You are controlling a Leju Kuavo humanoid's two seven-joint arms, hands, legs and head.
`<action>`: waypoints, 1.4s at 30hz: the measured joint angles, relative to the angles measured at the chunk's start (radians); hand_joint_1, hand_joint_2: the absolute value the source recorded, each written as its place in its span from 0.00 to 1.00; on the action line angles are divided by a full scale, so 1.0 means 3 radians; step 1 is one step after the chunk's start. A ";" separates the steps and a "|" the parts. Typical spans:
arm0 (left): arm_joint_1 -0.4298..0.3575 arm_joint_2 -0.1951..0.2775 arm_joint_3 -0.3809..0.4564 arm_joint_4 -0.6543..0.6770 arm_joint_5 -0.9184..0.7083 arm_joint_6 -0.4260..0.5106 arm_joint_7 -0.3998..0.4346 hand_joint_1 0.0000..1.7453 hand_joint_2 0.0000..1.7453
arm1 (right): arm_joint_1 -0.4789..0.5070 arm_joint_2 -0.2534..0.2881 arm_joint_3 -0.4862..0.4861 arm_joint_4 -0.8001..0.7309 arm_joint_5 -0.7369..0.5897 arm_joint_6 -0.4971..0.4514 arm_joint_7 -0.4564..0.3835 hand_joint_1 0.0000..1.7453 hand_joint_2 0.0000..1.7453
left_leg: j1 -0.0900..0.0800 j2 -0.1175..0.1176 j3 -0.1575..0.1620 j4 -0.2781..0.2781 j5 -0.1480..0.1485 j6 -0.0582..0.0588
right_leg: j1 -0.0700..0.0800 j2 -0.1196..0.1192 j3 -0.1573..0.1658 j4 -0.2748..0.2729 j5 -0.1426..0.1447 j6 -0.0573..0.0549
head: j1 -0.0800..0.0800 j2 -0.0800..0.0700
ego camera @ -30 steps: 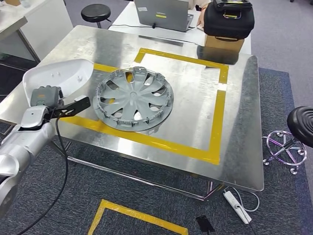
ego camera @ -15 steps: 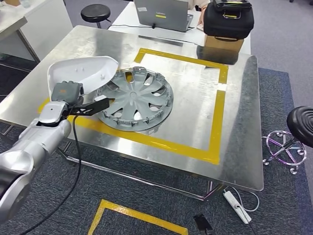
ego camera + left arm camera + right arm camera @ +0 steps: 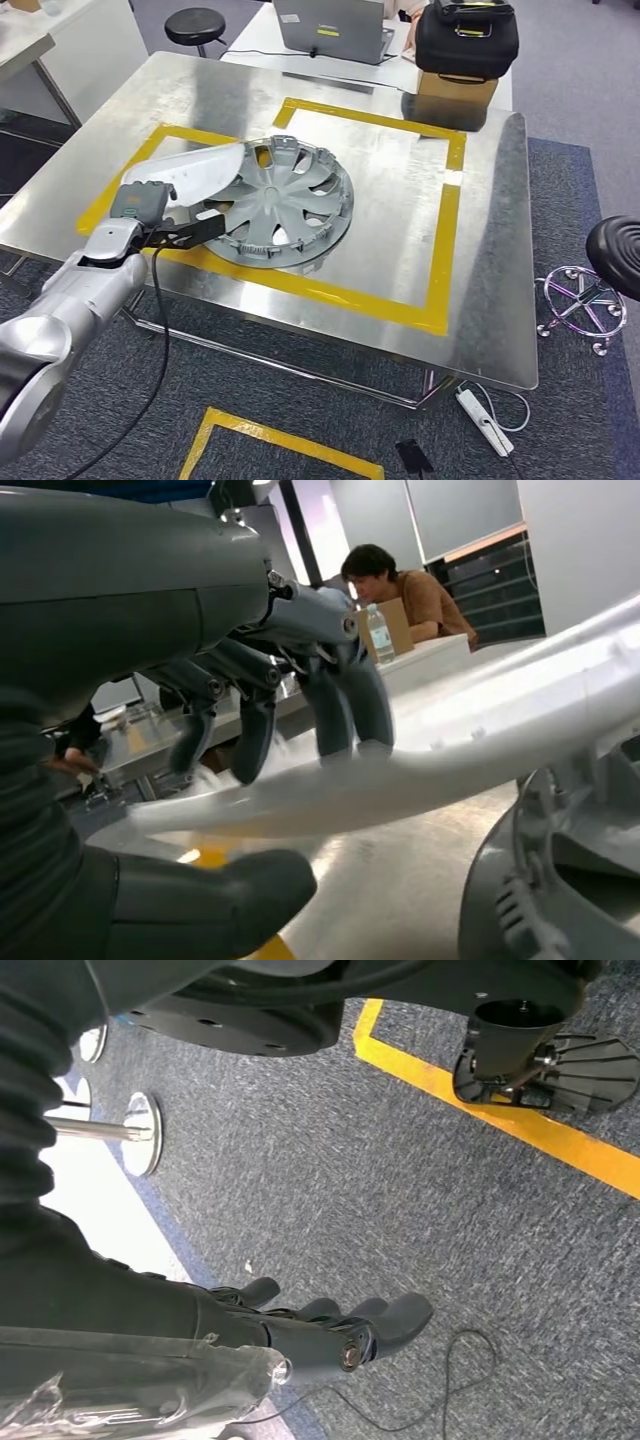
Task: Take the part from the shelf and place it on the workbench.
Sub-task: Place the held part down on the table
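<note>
Left hand (image 3: 143, 207) gripping white part (image 3: 189, 171) between thumb and fingers (image 3: 343, 705) above workbench (image 3: 392, 200), at 9 o'clock of grey wheel cover (image 3: 283, 203), overlapping its rim; right hand (image 3: 324, 1325) empty, fingers extended over carpet (image 3: 423, 1190).

High head view over workbench (image 3: 468, 200)

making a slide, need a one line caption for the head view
Left hand holds a white part low over the steel workbench, its edge overlapping a grey hubcap.
</note>
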State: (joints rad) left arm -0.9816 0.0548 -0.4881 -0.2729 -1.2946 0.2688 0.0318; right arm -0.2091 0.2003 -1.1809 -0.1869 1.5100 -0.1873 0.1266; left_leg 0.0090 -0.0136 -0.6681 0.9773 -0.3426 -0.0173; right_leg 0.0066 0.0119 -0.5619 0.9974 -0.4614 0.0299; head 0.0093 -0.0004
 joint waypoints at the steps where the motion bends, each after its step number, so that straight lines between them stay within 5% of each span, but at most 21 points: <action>1: 0.0008 0.0008 0.0003 0.0000 0.0009 -0.0002 0.0002 0.00 0.75 | 0.0002 0.0000 0.0005 0.0000 0.0000 0.0000 0.0000 0.00 0.00 | 0.0000 0.0000 0.0000 0.0000 0.0000 0.0000 | 0.0000 0.0000 0.0000 0.0000 0.0000 0.0000 | 0.0000 0.0000; 4: 0.0034 0.0033 0.0026 0.0000 0.0043 0.0011 0.0005 0.00 0.00 | 0.0004 0.0000 0.0019 0.0000 0.0001 0.0001 0.0000 0.00 0.00 | 0.0000 0.0000 0.0000 0.0000 0.0000 0.0000 | 0.0000 -0.0001 0.0001 0.0000 0.0000 0.0000 | 0.0000 0.0000; 42: 0.0134 0.0099 0.0323 0.0000 0.0089 0.0184 -0.0058 0.00 0.00 | 0.0006 0.0000 0.0045 0.0000 0.0005 0.0003 0.0004 0.00 0.00 | 0.0000 0.0000 0.0000 0.0000 0.0000 0.0000 | 0.0000 -0.0002 0.0000 0.0000 0.0000 0.0000 | 0.0000 0.0000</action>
State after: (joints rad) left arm -0.9414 0.0844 -0.3912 -0.2728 -1.2680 0.3241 0.0145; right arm -0.2073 0.2003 -1.1673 -0.1869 1.5116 -0.1865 0.1278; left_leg 0.0091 -0.0137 -0.6680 0.9773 -0.3425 -0.0173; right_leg 0.0067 0.0114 -0.5619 0.9974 -0.4614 0.0300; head 0.0092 -0.0004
